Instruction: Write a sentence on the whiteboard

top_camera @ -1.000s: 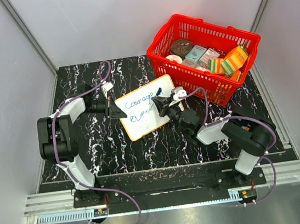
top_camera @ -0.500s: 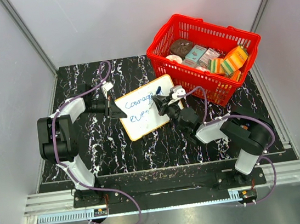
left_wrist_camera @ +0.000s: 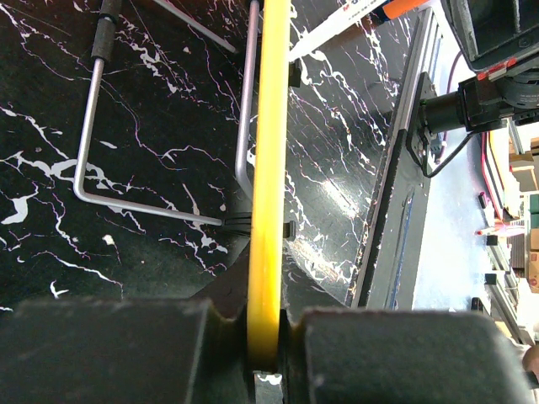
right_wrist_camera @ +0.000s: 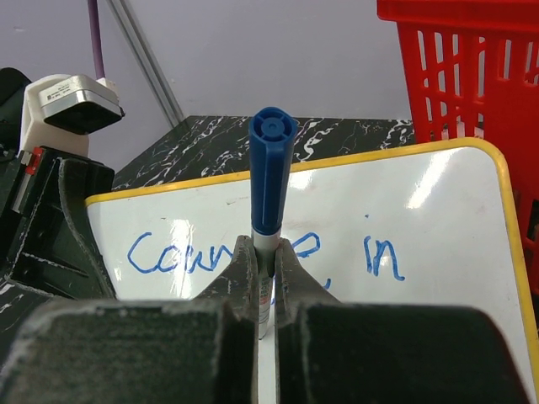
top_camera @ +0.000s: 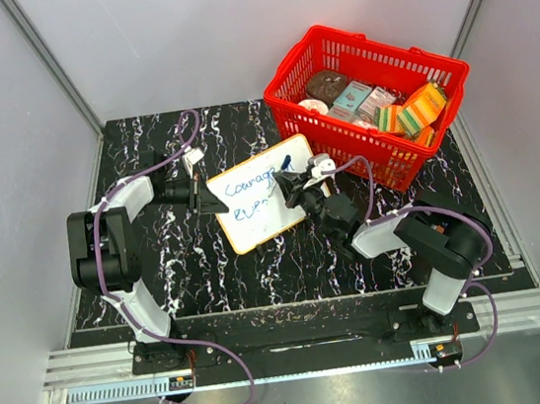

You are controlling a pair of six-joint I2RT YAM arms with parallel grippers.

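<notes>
My left gripper [left_wrist_camera: 265,341] is clamped tight on the left edge of the small white rectangular whiteboard with the yellow-orange rim [top_camera: 258,221]. The board sits mid-table on the black marbled tabletop [top_camera: 209,265], turned at an angle, just beside the red plastic basket [top_camera: 335,132]. The blue handwritten sentence [right_wrist_camera: 168,252] reads "Courage in"; its second line is partly hidden. My right gripper [right_wrist_camera: 264,282] is closed on a blue-capped marker [right_wrist_camera: 271,160] over the board's right half.
</notes>
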